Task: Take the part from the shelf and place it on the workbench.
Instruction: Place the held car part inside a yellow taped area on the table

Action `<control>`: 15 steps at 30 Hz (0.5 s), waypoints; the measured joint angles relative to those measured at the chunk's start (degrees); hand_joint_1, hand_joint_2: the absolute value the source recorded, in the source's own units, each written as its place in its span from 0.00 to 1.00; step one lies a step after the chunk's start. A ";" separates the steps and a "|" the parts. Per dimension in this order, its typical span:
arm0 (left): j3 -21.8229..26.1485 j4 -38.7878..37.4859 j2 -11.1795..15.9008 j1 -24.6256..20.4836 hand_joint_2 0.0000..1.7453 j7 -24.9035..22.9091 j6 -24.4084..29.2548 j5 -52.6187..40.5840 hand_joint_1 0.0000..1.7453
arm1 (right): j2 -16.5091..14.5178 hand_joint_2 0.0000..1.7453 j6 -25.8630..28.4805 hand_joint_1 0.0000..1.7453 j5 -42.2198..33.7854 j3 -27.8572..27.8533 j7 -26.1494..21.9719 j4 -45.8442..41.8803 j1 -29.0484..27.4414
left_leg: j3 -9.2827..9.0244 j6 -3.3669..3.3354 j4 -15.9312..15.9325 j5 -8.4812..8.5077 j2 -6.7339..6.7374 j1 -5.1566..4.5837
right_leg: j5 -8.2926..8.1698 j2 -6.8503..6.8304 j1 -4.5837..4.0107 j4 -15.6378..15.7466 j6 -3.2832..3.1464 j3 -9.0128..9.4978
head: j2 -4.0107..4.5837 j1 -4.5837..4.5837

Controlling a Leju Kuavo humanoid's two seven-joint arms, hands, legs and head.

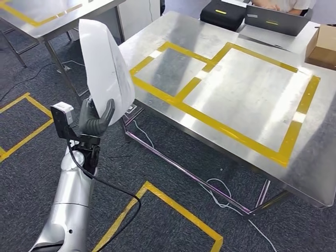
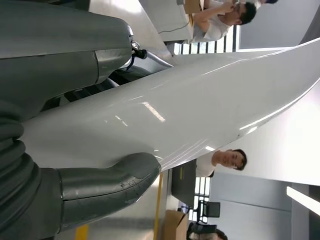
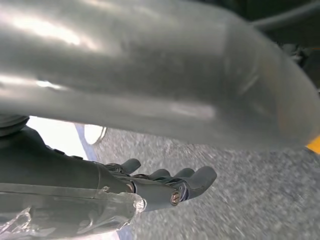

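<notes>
The part (image 1: 105, 68) is a thin, curved white panel held upright above the carpet, just left of the workbench's near-left corner. My left hand (image 1: 93, 121) grips its lower edge, with the thumb across the front face. The left wrist view shows the glossy panel (image 2: 181, 115) running between the thumb (image 2: 113, 185) and the fingers behind it. The steel workbench (image 1: 238, 94) carries yellow tape rectangles, and its taped area is bare. My right hand (image 3: 162, 185) hangs over the grey carpet with its fingers stretched out and nothing in them.
A second steel table (image 1: 47, 16) stands at the back left. Black cases (image 1: 223, 13) and a cardboard box (image 1: 323, 47) sit along the workbench's far edge, where a person (image 1: 277, 4) is seated. Cables (image 1: 222, 189) and yellow floor tape (image 1: 174, 207) lie below the bench.
</notes>
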State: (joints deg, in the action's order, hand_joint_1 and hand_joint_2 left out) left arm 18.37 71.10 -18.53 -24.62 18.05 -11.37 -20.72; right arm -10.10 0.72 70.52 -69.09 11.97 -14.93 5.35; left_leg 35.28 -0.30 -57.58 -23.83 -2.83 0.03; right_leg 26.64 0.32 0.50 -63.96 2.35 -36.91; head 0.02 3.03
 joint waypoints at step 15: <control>0.10 0.00 0.11 -0.10 1.00 -0.67 0.54 -0.35 1.00 | 0.00 0.00 -0.36 0.00 -0.45 0.00 0.30 0.00 0.21 | -0.32 1.26 1.11 0.49 -0.08 -0.01 | -1.58 1.11 -0.24 4.77 -0.71 1.79 | 0.00 0.04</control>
State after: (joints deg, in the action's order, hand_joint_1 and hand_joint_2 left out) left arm 18.47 71.10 -18.41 -24.72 17.38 -10.84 -21.07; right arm -10.10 0.37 70.07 -69.09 12.27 -14.93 5.56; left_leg 34.96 0.96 -56.47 -23.34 -2.91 0.02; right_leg 25.06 1.43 0.26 -59.19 1.65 -35.12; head 0.02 3.06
